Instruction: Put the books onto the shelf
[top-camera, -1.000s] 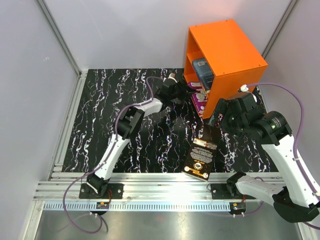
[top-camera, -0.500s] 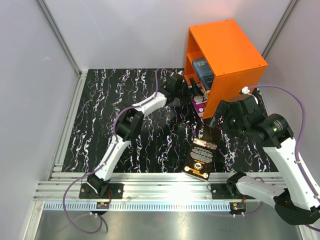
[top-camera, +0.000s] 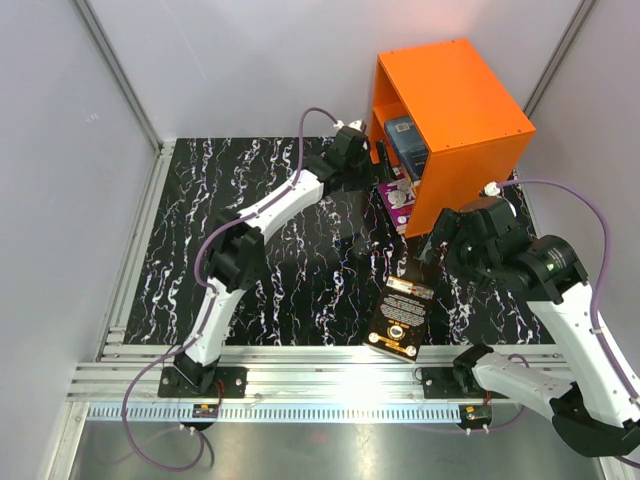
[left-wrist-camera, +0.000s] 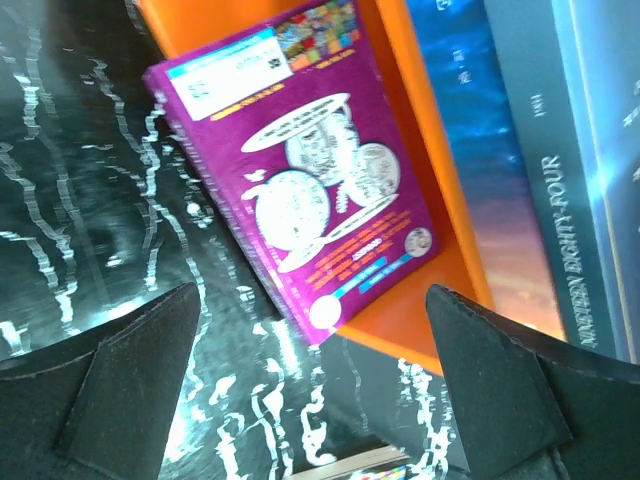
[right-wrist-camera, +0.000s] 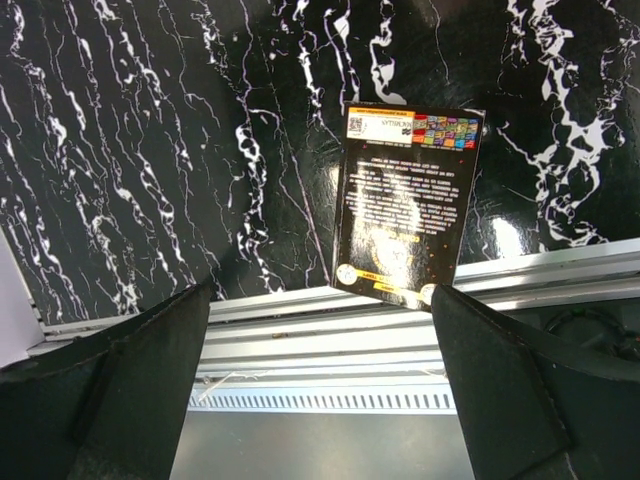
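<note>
Seen from above, the orange shelf (top-camera: 455, 105) stands at 1 o'clock on the black marbled table (top-camera: 250, 260), with a grey-blue book (top-camera: 404, 138) lying in its upper compartment. The left gripper (top-camera: 372, 165) reaches to the shelf's open front, just above a purple-backed book (top-camera: 399, 203) that pokes out of the lower compartment. The black book (top-camera: 400, 315) lies flat at 6 o'clock, close to the table's front edge, and the right gripper (top-camera: 435, 245) hangs over its far end, beside the shelf's corner. In the left wrist view, the left gripper's fingers (left-wrist-camera: 130, 385) are spread wide and grip nothing. The purple-backed book (left-wrist-camera: 300, 185) lies between and beyond them, its far end on the orange floor of the shelf and its 7 o'clock corner over the table. The grey-blue book (left-wrist-camera: 585, 170) fills the 2 o'clock side. In the right wrist view, the right gripper's fingers (right-wrist-camera: 135, 385) are likewise wide apart and empty. The black book (right-wrist-camera: 405, 200) sits at 12 o'clock, back cover up, its near end touching the metal rail (right-wrist-camera: 300, 345).
</note>
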